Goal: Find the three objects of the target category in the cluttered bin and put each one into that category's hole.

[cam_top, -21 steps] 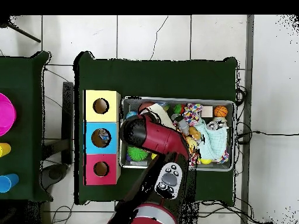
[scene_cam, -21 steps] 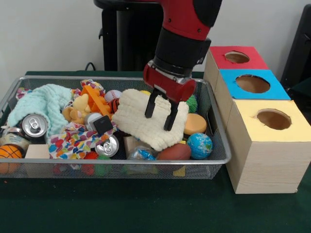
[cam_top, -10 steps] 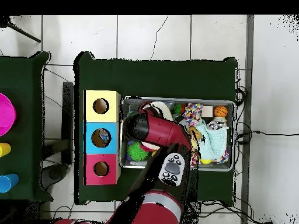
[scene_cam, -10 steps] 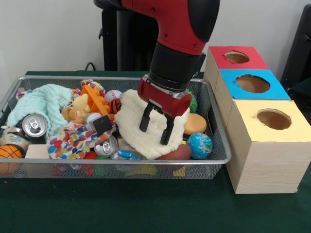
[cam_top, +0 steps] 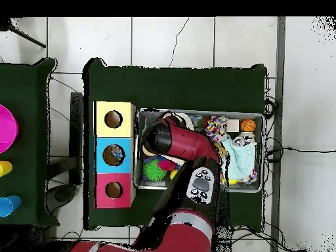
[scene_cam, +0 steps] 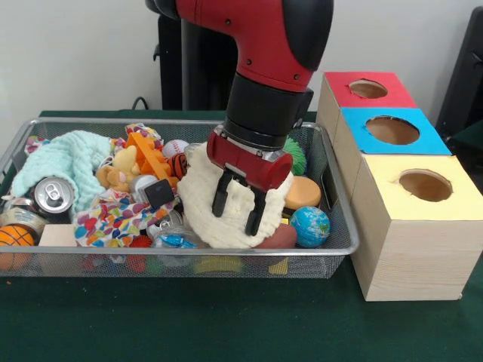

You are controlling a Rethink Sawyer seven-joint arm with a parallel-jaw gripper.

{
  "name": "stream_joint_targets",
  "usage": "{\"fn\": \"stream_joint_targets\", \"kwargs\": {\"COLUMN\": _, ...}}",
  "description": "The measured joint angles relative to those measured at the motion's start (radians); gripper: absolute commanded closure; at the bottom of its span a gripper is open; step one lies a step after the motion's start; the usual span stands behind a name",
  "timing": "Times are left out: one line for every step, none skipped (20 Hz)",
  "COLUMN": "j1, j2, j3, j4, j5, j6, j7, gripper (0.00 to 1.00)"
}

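Bin (scene_cam: 341, 249) of wire mesh stands on the green table (scene_cam: 226, 324), full of mixed things. At 3 o'clock from it are three boxes with holes: red (scene_cam: 367, 89), blue (scene_cam: 392, 130) and yellow (scene_cam: 425, 185). The gripper (scene_cam: 236, 206) is low over a cream cloth (scene_cam: 198, 200), its two black fingers (scene_cam: 255, 215) spread apart and pressing on the cloth, not closed on it. A globe ball (scene_cam: 310, 225) lies at 3 o'clock from the cloth, a soda can (scene_cam: 51, 195) at 9 o'clock.
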Motion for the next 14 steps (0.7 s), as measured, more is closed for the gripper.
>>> {"fn": "stream_joint_targets", "kwargs": {"j1": -0.003, "j2": -0.003, "j3": 0.005, "j4": 0.000, "j5": 0.000, "j6": 0.001, "j7": 0.000, "gripper": 0.00}}
{"fn": "stream_joint_targets", "kwargs": {"j1": -0.007, "j2": -0.010, "j3": 0.012, "j4": 0.000, "j5": 0.000, "j6": 0.003, "j7": 0.000, "gripper": 0.00}}
{"fn": "stream_joint_targets", "kwargs": {"j1": -0.011, "j2": -0.020, "j3": 0.021, "j4": 0.000, "j5": 0.000, "j6": 0.010, "j7": 0.000, "gripper": 0.00}}
{"fn": "stream_joint_targets", "kwargs": {"j1": -0.013, "j2": -0.030, "j3": 0.027, "j4": 0.000, "j5": 0.000, "j6": 0.019, "j7": 0.000, "gripper": 0.00}}
{"fn": "stream_joint_targets", "kwargs": {"j1": -0.013, "j2": -0.037, "j3": 0.030, "j4": 0.000, "j5": 0.000, "j6": 0.029, "j7": 0.000, "gripper": 0.00}}
{"fn": "stream_joint_targets", "kwargs": {"j1": -0.013, "j2": -0.045, "j3": 0.033, "j4": 0.000, "j5": 0.000, "j6": 0.039, "j7": 0.000, "gripper": 0.00}}
{"fn": "stream_joint_targets", "kwargs": {"j1": -0.012, "j2": -0.053, "j3": 0.034, "j4": 0.000, "j5": 0.000, "j6": 0.050, "j7": 0.000, "gripper": 0.00}}
{"fn": "stream_joint_targets", "kwargs": {"j1": -0.012, "j2": -0.062, "j3": 0.034, "j4": 0.000, "j5": 0.000, "j6": 0.063, "j7": 0.000, "gripper": 0.00}}
{"fn": "stream_joint_targets", "kwargs": {"j1": -0.012, "j2": -0.072, "j3": 0.034, "j4": 0.000, "j5": 0.000, "j6": 0.077, "j7": 0.000, "gripper": 0.00}}
{"fn": "stream_joint_targets", "kwargs": {"j1": -0.011, "j2": -0.085, "j3": 0.034, "j4": 0.000, "j5": 0.000, "j6": 0.094, "j7": 0.000, "gripper": 0.00}}
{"fn": "stream_joint_targets", "kwargs": {"j1": -0.011, "j2": -0.092, "j3": 0.034, "j4": 0.000, "j5": 0.000, "j6": 0.101, "j7": 0.000, "gripper": 0.00}}
{"fn": "stream_joint_targets", "kwargs": {"j1": -0.011, "j2": -0.099, "j3": 0.034, "j4": 0.000, "j5": -0.001, "j6": 0.109, "j7": 0.000, "gripper": 0.00}}
{"fn": "stream_joint_targets", "kwargs": {"j1": -0.011, "j2": -0.104, "j3": 0.033, "j4": 0.000, "j5": 0.000, "j6": 0.115, "j7": 0.000, "gripper": 0.00}}
{"fn": "stream_joint_targets", "kwargs": {"j1": -0.011, "j2": -0.111, "j3": 0.033, "j4": -0.002, "j5": -0.001, "j6": 0.119, "j7": 0.000, "gripper": 0.00}}
